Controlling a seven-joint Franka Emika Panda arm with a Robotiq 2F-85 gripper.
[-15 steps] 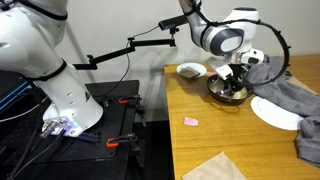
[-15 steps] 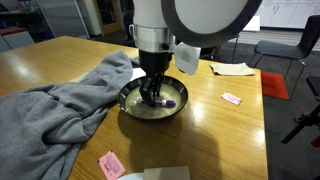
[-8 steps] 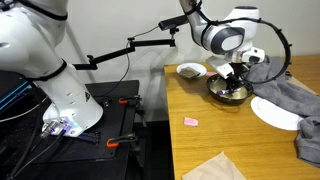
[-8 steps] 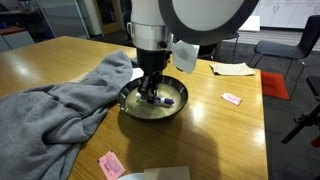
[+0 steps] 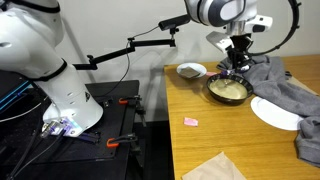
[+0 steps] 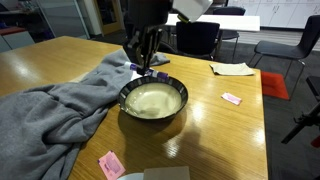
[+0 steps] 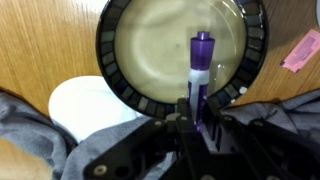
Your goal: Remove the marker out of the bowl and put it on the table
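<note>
The gripper [image 7: 197, 112] was clenched on the marker [image 7: 201, 65], its fingers pinching the lower part of the barrel while the white section and purple tip stuck out over the bowl [image 7: 106, 45] in the wrist view. In both exterior views the gripper hung clear above the bowl's rim rather than inside it, so the first half of the job looked done: the marker was out, and the cream inside of the bowl [image 6: 125, 100] showed nothing lying in it. What remained, by my reading, was to carry the marker sideways and lay it on the tabletop [image 6: 225, 140], then let go.

The arm reached down from above with the wrist pointing straight at the tabletop and the fingers near vertical. In an exterior view the gripper [image 6: 147, 62] stood over the far left edge of the bowl, close to the grey cloth [image 6: 60, 110] heaped on the left. Bare wood lay to the right of the bowl, short of the small pink item [image 6: 231, 98]
</note>
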